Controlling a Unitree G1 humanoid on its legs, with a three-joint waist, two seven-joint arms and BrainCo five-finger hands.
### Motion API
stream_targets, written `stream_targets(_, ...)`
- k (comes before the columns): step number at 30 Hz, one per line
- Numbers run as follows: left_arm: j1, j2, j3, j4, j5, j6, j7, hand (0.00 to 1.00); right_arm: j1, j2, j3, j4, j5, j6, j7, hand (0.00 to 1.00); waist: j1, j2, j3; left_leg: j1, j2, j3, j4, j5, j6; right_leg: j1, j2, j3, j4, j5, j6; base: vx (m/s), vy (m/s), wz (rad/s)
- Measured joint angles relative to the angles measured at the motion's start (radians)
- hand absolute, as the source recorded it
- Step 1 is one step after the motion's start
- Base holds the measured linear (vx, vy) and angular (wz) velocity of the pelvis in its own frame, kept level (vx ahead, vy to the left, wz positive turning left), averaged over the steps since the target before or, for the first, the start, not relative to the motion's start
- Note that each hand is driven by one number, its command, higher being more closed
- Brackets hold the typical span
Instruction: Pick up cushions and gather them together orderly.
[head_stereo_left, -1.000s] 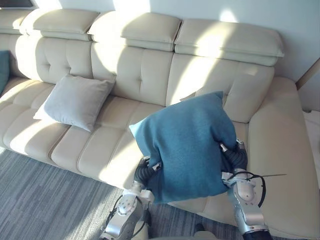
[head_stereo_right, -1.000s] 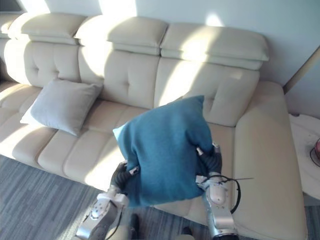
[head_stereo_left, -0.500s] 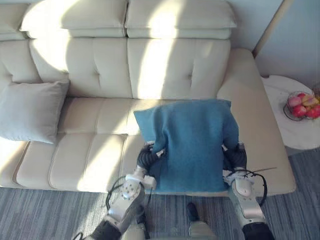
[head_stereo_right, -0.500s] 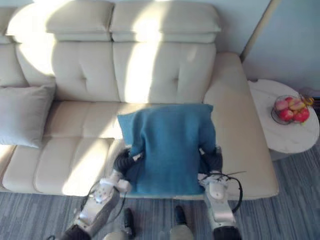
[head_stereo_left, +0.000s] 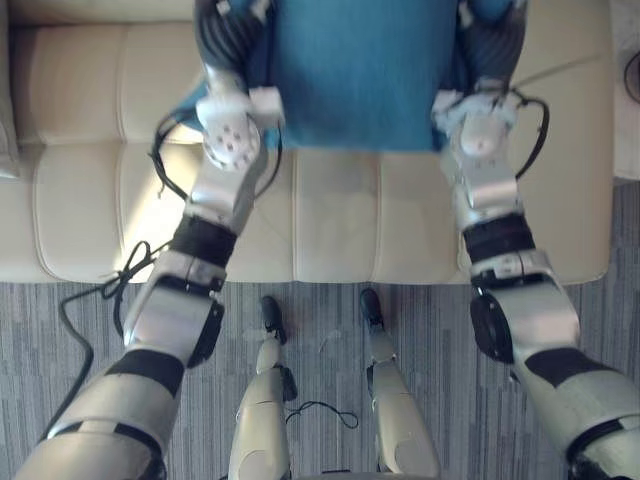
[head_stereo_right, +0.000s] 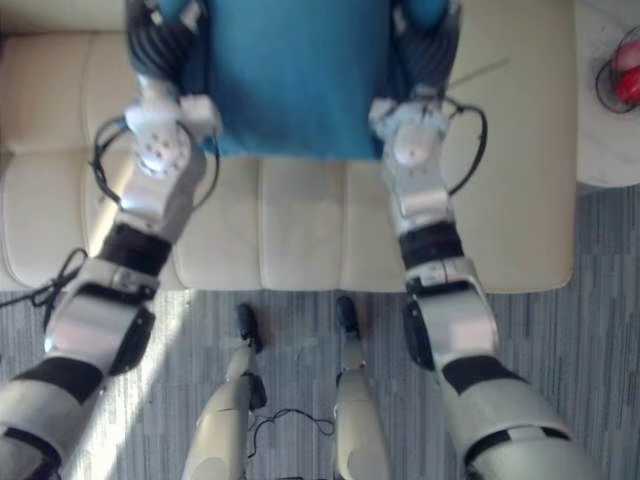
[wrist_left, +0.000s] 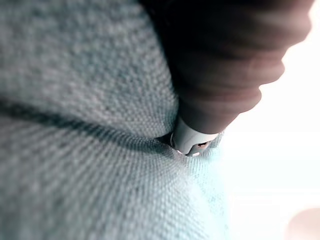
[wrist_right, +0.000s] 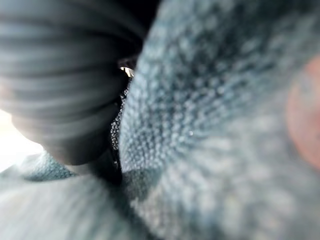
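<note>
above the sofa (head_stereo_left: 340, 220), the blue cushion (head_stereo_left: 360, 70) is squeezed between left hand (head_stereo_left: 225, 35) and right hand (head_stereo_left: 492, 40); how either one grips it i cannot tell. striped carpet (head_stereo_left: 60, 340) lies open along the sofa's front edge.

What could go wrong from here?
The blue cushion is squeezed between the left hand and the right hand, above the sofa; uneven pressure could let it slip. The side table carrying a bowl stands to the robot's right; a wide swing might clip it.
</note>
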Motion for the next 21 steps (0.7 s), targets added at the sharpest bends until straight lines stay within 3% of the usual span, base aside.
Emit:
stream_targets(2, -0.222, 0.028, 0.034, 0.182, 0.017, 0.003, 0.02, 0.0, -0.196, -0.008, -0.056, 0.163, 0.005, 0.003, -0.037, 0.0, -0.001, 0.004, 0.045, -0.08, -0.013, -0.003, -0.009, 0.018, 0.008, -0.078, -0.013, 0.0, -0.01, 0.024, 0.015, -0.09, 0.068, 0.06)
stream_targets(8, -0.294, 0.02, 0.061, 0.329, 0.0, 0.004, -0.006, 0.0, -0.272, -0.013, -0.063, 0.307, 0.04, 0.025, -0.015, 0.0, 0.006, 0.004, 0.062, -0.145, -0.015, -0.011, -0.009, 0.018, 0.008, -0.144, -0.015, -0.007, -0.01, 0.03, 0.019, -0.02, 0.05, 0.0)
stream_targets(11, -0.326, -0.016, 0.078, 0.334, -0.064, 0.006, -0.06, 0.0, -0.279, -0.043, -0.055, 0.295, 0.141, 0.027, 0.016, 0.0, 0.017, 0.005, 0.063, -0.225, -0.012, -0.019, -0.009, 0.032, 0.004, -0.218, -0.014, -0.012, -0.01, 0.035, 0.019, -0.03, 0.048, 0.06)
stream_targets(14, -0.315, -0.077, 0.125, 0.334, -0.105, 0.009, -0.081, 0.0, -0.271, -0.058, -0.019, 0.295, 0.212, 0.037, 0.039, 0.0, 0.027, 0.006, 0.114, -0.24, -0.004, -0.03, -0.009, 0.036, 0.003, -0.227, -0.007, -0.032, -0.01, 0.043, 0.025, 0.0, 0.069, 0.04)
stream_targets(21, -0.171, -0.133, 0.214, 0.229, -0.194, -0.025, -0.145, 0.0, -0.127, -0.079, 0.017, 0.185, 0.26, 0.023, 0.05, 0.0, 0.052, 0.007, 0.115, -0.243, 0.017, -0.045, 0.024, 0.025, -0.008, -0.222, 0.012, -0.052, 0.015, 0.043, 0.025, 0.0, 0.016, 0.0)
